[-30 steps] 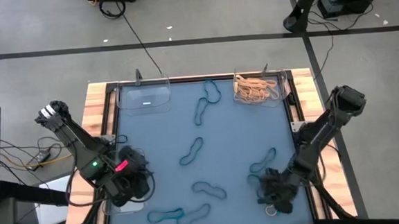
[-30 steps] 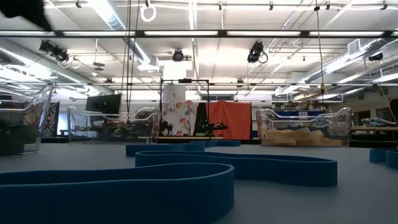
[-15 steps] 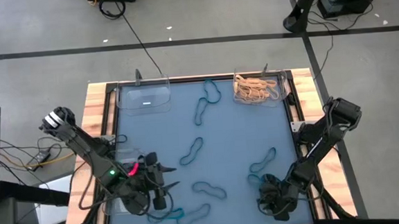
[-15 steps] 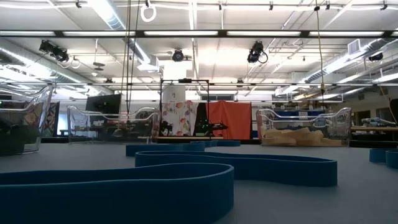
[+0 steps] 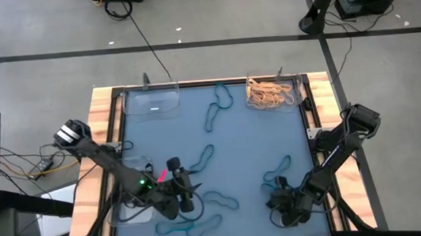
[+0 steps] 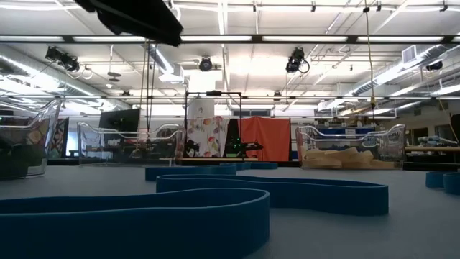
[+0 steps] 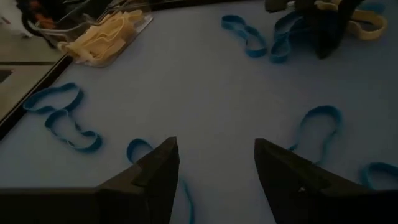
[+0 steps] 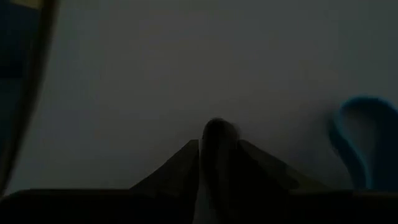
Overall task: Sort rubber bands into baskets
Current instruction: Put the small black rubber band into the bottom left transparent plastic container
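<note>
Left pincer (image 7: 214,171): half open, holding nothing, low over blue bench (image 5: 248,141), lower left of high view. Right pincer (image 5: 286,210): lower right, pressed to the mat; right wrist view shows fingers nearly together, grip unclear. Teal rubber bands (image 5: 202,159) scattered mid-bench; tan ones fill upper-right basket (image 5: 271,94).

Beyond my jaws, a grey floor (image 5: 263,19) crossed by dark tape lines (image 5: 213,42). Far ahead, long ceiling lights (image 6: 215,38), an orange screen (image 6: 266,139), a patterned curtain (image 6: 206,137).

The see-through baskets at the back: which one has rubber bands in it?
The back-right basket: it holds a heap of tan bands. The back-left basket holds none.
</note>
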